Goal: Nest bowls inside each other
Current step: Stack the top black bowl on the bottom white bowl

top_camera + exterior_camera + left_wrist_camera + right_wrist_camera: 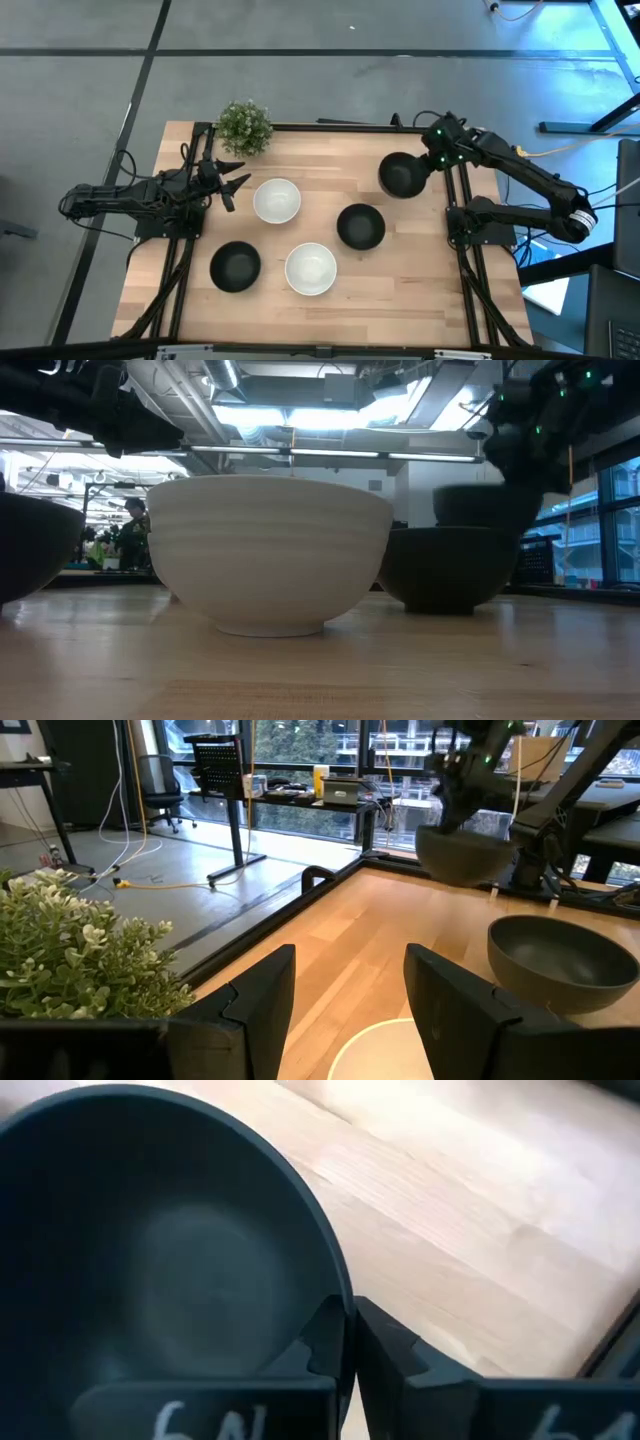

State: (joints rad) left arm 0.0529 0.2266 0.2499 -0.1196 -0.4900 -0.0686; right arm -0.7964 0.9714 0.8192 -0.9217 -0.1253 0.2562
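Note:
Five bowls show in the high view. A white bowl [277,200] and a black bowl [360,226] stand mid-table. Another black bowl [236,266] and a white bowl [311,269] stand nearer the front. My right gripper [430,160] is shut on the third black bowl [402,175] near the far right corner. My left gripper [235,185] is open and hovers just left of the far white bowl, whose rim [385,1050] shows beyond its fingers. In the low view the held bowl [485,505] sits higher than the black bowl [445,565] in front of it. My right gripper [348,1345] pinches the black bowl's rim [335,1280] on the side toward the table's right edge. One finger [310,1350] is inside the bowl and the other finger [400,1360] is outside. The bowl [465,855] stays upright and looks lifted off the wood.
A small green potted plant [244,127] stands at the far edge, close behind my left gripper, and also shows in the left wrist view [70,950]. Bare wood lies along the near edge [400,300] and between the bowls. Arm bases flank both sides of the table.

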